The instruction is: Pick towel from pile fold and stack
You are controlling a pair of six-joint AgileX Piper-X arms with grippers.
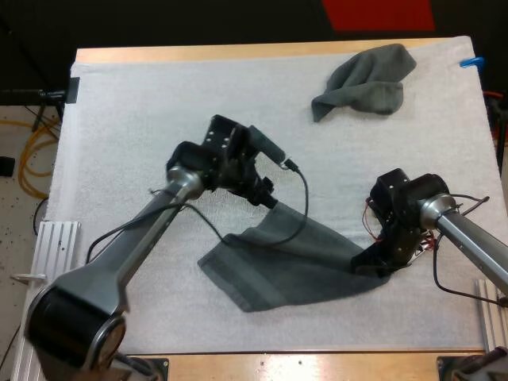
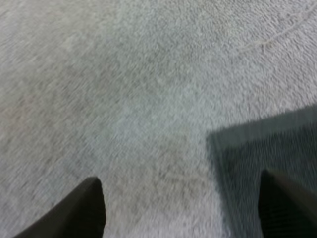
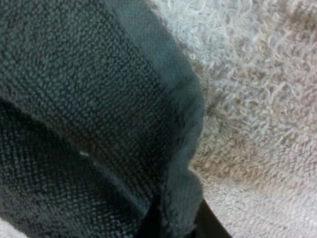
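A dark grey-green towel (image 1: 294,262) lies spread, slightly rumpled, on the near middle of the white mat (image 1: 143,119). My left gripper (image 1: 266,194) hovers at its far corner. In the left wrist view that gripper (image 2: 181,198) is open, with one finger above the towel's corner (image 2: 267,148) and the other above bare mat. My right gripper (image 1: 377,262) is down at the towel's right corner. In the right wrist view it (image 3: 173,223) is shut on the towel's hemmed edge (image 3: 183,148). A second towel (image 1: 369,79) lies crumpled at the far right.
The mat covers nearly the whole wooden table (image 1: 317,365). Bare mat stretches across the far left and the middle between the two towels. Table edges run close along the near side and the right.
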